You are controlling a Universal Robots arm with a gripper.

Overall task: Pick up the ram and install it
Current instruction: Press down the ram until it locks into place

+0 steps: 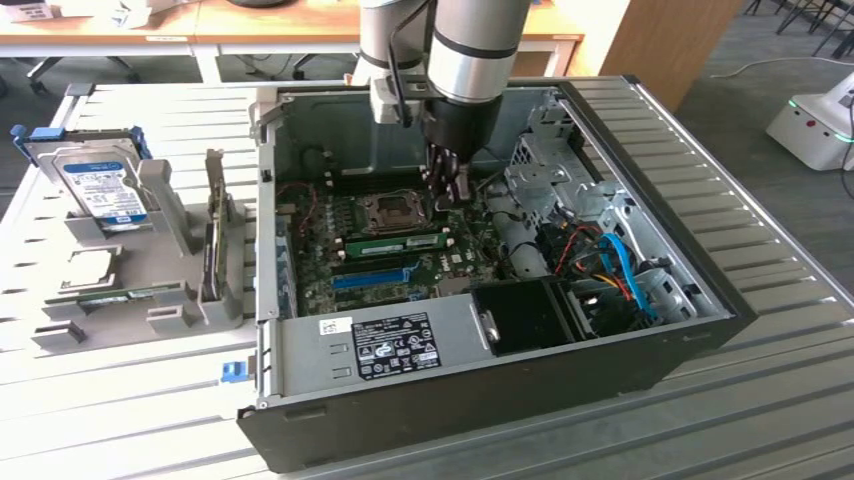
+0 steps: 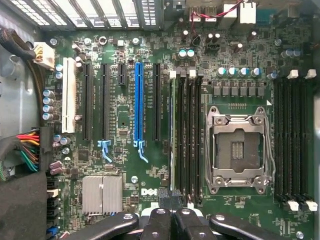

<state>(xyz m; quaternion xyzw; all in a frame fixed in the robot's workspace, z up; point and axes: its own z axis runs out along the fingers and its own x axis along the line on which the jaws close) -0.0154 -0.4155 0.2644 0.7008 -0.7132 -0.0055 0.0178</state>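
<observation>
One ram (image 1: 407,242) stands seated in a black slot just beside the CPU socket (image 1: 394,211) on the motherboard inside the open case. In the wrist view this ram (image 2: 174,135) shows edge-on as a thin pale green strip in the outermost of the slots next to the socket (image 2: 239,150). My gripper (image 1: 447,192) hangs above the board, over the end of those slots, fingers pointing down. The black fingertips (image 2: 161,222) are pressed together and the gripper (image 2: 172,220) is shut with nothing between them. A second green ram (image 1: 118,296) lies on the grey rack at the exterior view's left.
The black computer case (image 1: 694,335) lies open on a slatted metal table. A long blue slot (image 2: 138,102) runs beside the memory slots. A blue-labelled hard drive (image 1: 100,185) stands in the grey rack. Cable bundles (image 1: 607,265) and a fan shroud (image 1: 527,315) crowd the case's right side.
</observation>
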